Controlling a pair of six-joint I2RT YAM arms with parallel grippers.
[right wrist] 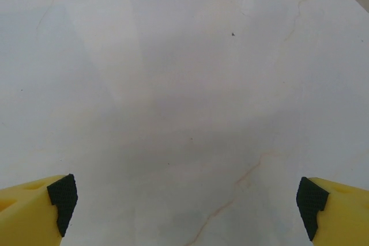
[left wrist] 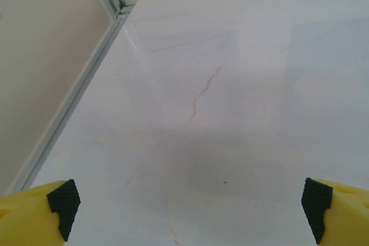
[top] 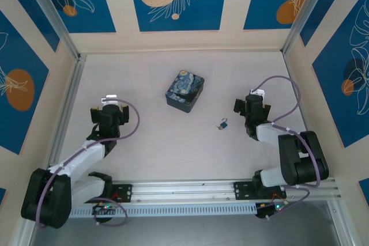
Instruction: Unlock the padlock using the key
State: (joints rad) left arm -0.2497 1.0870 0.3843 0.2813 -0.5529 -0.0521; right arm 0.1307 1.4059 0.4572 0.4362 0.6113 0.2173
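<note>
- The left pincer (left wrist: 187, 205), with yellow tips, is spread wide and holds nothing above the pale marbled counter (top: 144, 142).
- A dark-blue painted rectangular tin (top: 185, 91) sits mid-counter.
- The tiny blue-grey metal padlock (top: 223, 124) lies between the tin and the right arm.
- The right pincer (right wrist: 187, 205) is likewise wide open and empty.

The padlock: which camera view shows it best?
The top external view. There the padlock lies small but whole on the table, to the right of the painted tin and closer to the arms. The left wrist and right wrist views give pale table surface between wide-open jaws.
</note>
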